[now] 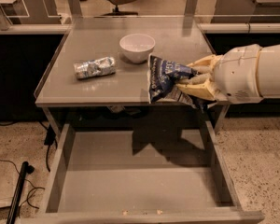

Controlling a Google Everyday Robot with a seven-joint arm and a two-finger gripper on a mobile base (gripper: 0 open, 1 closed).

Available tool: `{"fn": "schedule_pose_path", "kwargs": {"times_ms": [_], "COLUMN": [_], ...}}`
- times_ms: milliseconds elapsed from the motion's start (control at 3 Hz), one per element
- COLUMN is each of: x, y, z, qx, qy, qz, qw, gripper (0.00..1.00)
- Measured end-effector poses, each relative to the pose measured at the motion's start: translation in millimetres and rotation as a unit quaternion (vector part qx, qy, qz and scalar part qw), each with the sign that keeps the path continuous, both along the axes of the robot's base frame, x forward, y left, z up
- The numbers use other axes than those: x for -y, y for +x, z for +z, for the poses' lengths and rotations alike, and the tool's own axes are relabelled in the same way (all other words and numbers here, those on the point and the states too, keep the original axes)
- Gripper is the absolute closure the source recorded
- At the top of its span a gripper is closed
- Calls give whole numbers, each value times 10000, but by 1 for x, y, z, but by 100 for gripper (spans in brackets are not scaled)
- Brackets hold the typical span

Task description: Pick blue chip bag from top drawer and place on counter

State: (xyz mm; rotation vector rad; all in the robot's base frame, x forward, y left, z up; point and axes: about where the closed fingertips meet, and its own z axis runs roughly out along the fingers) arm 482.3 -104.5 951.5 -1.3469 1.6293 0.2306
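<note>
1. The end effector (189,80) reaches in from the right, above the near right corner of the desk (177,36); its cream fingers (198,88) are clamped on the right edge of the blue chip bag (162,77).
2. The blue chip bag is held upright and crumpled at the desk's near edge, right of centre; whether it touches the surface cannot be told.
3. The top drawer (130,185) stands pulled out below the desk, toward the near side; a shadow falls on its flat bottom.
4. A white bowl (136,46) sits just left of the bag and farther back; a silvery packet (94,67) lies left of it.
</note>
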Motion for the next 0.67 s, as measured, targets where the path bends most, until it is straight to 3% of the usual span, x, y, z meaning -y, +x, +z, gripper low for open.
{"fn": "schedule_pose_path", "kwargs": {"times_ms": [333,667], "x": [0,9], "y": [12,63], "z": [2,-2], "qx": [66,41], "qy": [-6,-36], "qz": [-60,-320], "qw": [10000,9995], "gripper": [100,100]}}
